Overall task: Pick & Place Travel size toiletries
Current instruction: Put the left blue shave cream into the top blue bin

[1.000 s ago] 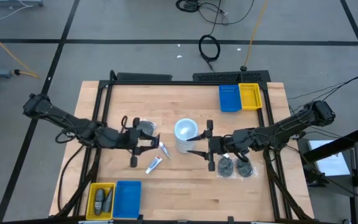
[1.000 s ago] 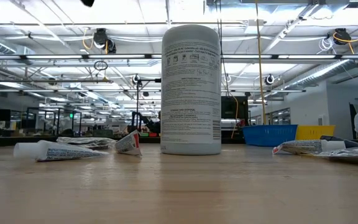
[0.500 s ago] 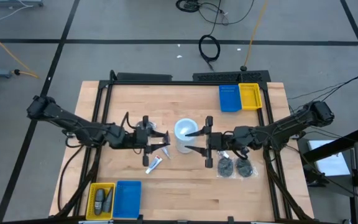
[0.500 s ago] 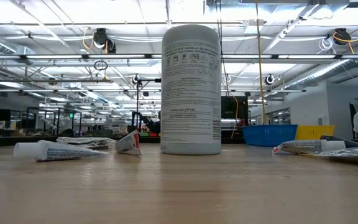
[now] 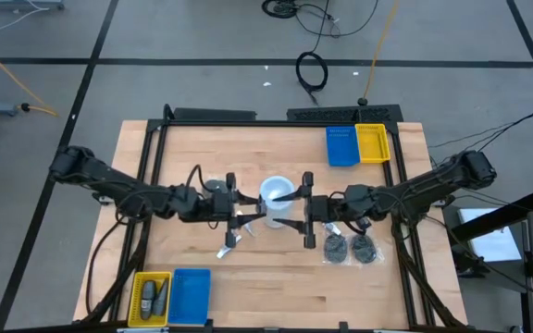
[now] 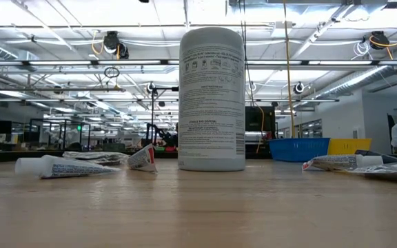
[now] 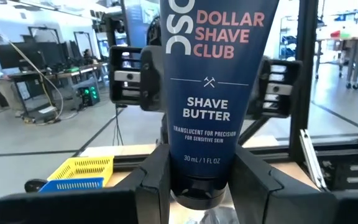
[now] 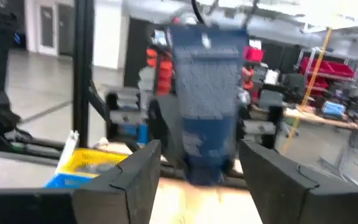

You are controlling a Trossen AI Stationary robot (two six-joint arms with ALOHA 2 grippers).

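Item: blue shave butter tube [image 7: 207, 93], upright, cap down, clamped by left gripper [image 7: 197, 180]. Right gripper [image 8: 194, 165] faces it, jaws wide, tube just beyond its fingertips.

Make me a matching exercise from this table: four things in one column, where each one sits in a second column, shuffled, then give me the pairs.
Things:
1. shave butter tube
2. white cylinder
3. two dark flat items
4. yellow tray holding dark items

Places:
A. lying on the table, close by the right arm
B. near corner on the left arm's side, next to a blue tray
C. between the fingers of the left gripper
D. standing upright at mid-table

Pairs: 1-C, 2-D, 3-A, 4-B
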